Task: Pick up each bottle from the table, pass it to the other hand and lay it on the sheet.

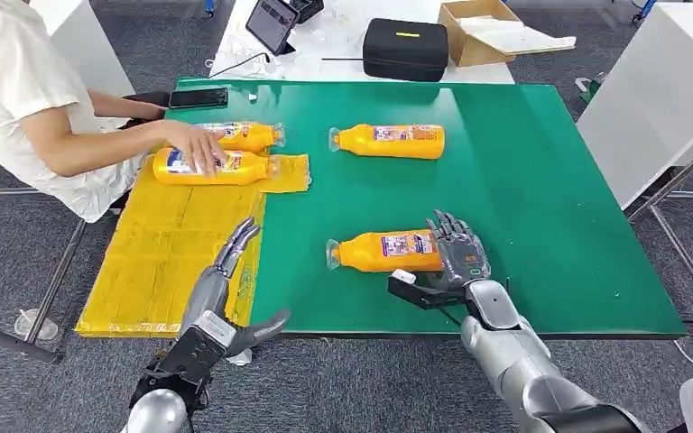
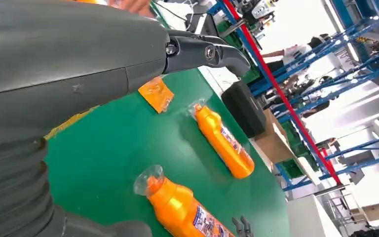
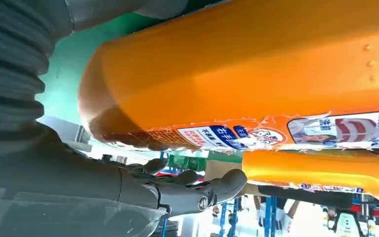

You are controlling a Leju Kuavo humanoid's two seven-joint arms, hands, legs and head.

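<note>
The near bottle [image 1: 388, 251] lies crosswise just beyond the right hand [image 1: 456, 257], base against its spread, empty fingers [image 1: 451, 227]; the left hand [image 1: 226, 289] hangs released, farther off.

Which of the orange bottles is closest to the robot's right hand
The bottle at the near edge of the green table, just beside the right hand. Another lies farther back mid-table, and two lie on the yellow sheet under a person's hand.
</note>
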